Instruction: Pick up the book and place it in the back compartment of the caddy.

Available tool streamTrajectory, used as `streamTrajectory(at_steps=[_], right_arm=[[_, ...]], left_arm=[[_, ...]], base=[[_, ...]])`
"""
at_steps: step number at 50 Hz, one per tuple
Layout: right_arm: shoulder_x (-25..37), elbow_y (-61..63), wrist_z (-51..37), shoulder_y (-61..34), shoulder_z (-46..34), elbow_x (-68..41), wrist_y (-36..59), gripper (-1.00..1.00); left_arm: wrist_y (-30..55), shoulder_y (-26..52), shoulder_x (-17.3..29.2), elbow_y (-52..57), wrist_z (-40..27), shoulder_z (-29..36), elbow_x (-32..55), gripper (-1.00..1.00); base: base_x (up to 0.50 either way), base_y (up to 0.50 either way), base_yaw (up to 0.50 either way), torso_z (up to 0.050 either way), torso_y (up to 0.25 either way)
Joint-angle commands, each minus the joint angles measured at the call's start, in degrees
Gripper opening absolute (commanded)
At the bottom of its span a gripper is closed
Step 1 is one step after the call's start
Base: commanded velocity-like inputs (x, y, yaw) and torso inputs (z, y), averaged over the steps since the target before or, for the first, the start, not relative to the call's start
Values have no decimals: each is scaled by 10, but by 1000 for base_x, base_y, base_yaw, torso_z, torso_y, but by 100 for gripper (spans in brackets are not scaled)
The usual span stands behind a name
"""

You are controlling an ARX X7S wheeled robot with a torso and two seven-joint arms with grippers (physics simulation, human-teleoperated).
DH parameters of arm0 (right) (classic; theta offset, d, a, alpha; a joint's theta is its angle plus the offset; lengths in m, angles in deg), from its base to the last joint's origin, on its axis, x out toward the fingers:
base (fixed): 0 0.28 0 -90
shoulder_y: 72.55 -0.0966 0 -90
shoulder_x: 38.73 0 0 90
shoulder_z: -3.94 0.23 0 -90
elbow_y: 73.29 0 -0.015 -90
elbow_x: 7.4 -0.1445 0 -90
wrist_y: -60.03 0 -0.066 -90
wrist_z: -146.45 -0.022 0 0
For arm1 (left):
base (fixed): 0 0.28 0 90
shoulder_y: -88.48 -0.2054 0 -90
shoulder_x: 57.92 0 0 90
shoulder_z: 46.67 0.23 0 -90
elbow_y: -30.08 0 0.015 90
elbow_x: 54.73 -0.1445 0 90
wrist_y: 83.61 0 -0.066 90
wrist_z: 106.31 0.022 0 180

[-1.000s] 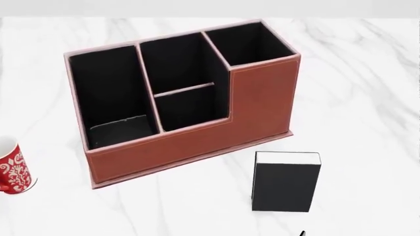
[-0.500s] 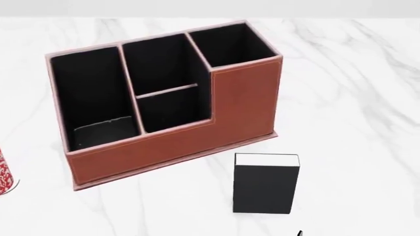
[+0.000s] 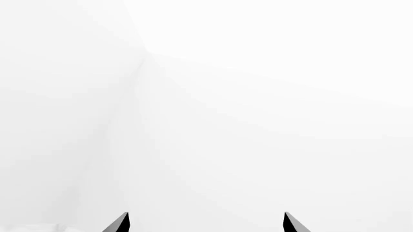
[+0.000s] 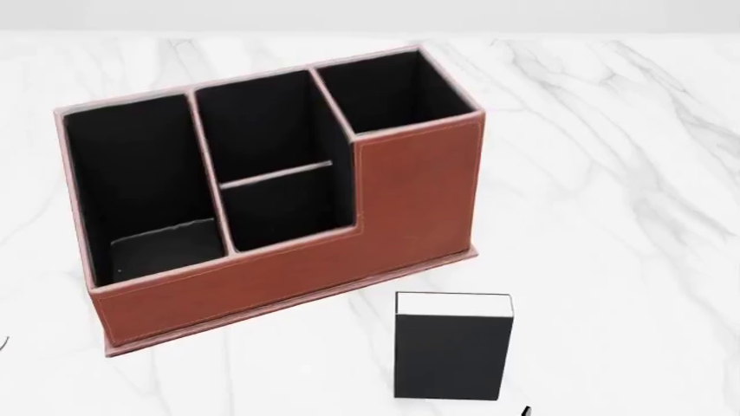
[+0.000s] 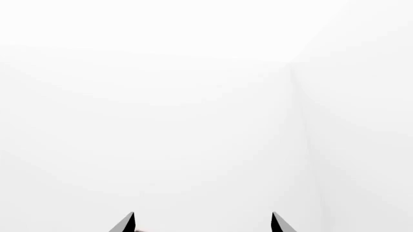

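The book (image 4: 451, 357), small and black with white page edges, stands upright on the marble table just in front of the caddy's tall end. The caddy (image 4: 289, 273) is red-brown with black lining and stands left of centre. Its middle section is split by a thin divider into two small cells; the front compartment (image 4: 283, 212) is the one behind the low outer wall. My left gripper (image 3: 206, 222) and right gripper (image 5: 202, 222) are both open and empty, facing blank white. Neither arm shows in the head view except a black sliver (image 4: 528, 411) at the bottom edge.
The white marble table (image 4: 625, 173) stretches to the right of and behind the caddy. A dark flat piece (image 4: 162, 247) lies inside the caddy's long left cell.
The head view has shifted: caddy and book now sit further left and lower in the picture, and the red-and-white mug has left the view. Neither thing has moved on the table.
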Motion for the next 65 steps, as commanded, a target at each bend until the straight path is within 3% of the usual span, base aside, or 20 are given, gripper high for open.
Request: streamTrajectory(at_steps=[1, 65], right_arm=[[3, 0, -5, 0, -3, 2, 0, 100], [17, -3, -25, -4, -19, 4, -4, 100]], left_arm=[[0, 1, 1, -1, -1, 1, 0, 100], [0, 0, 2, 0, -3, 1, 3, 100]], base=[[109, -51, 0, 0, 0], [118, -32, 0, 0, 0]])
